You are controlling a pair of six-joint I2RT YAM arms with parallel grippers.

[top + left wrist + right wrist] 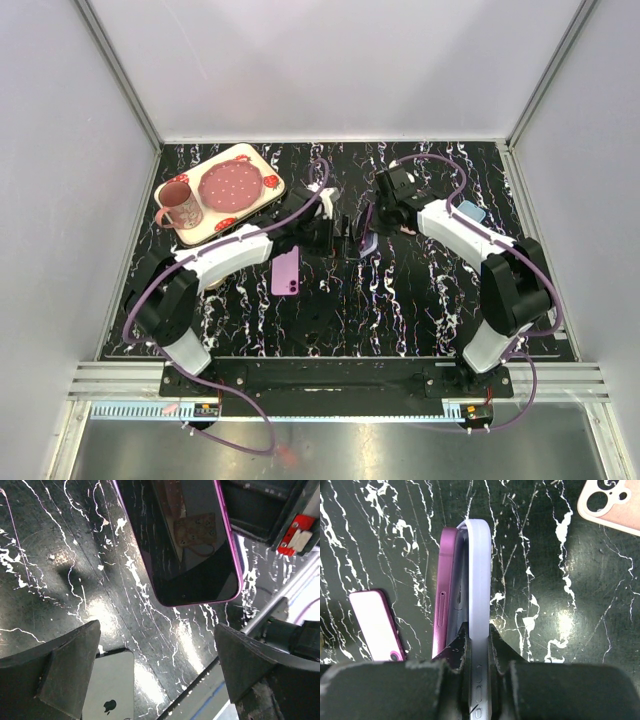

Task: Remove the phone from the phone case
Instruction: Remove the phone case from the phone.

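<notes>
Where its lilac case [479, 580] gapes, the magenta phone [447, 580] shows

Over the middle of the black marbled table [420, 310], the right gripper [372, 228] sits on a lavender case [366, 244] that stands on edge. The left gripper [335, 232] is just beside it. A pink phone [286, 272] lies flat nearby, toward the left. A tray [248, 153] at back left bears a mug [180, 205] and a plate [230, 183].
</notes>
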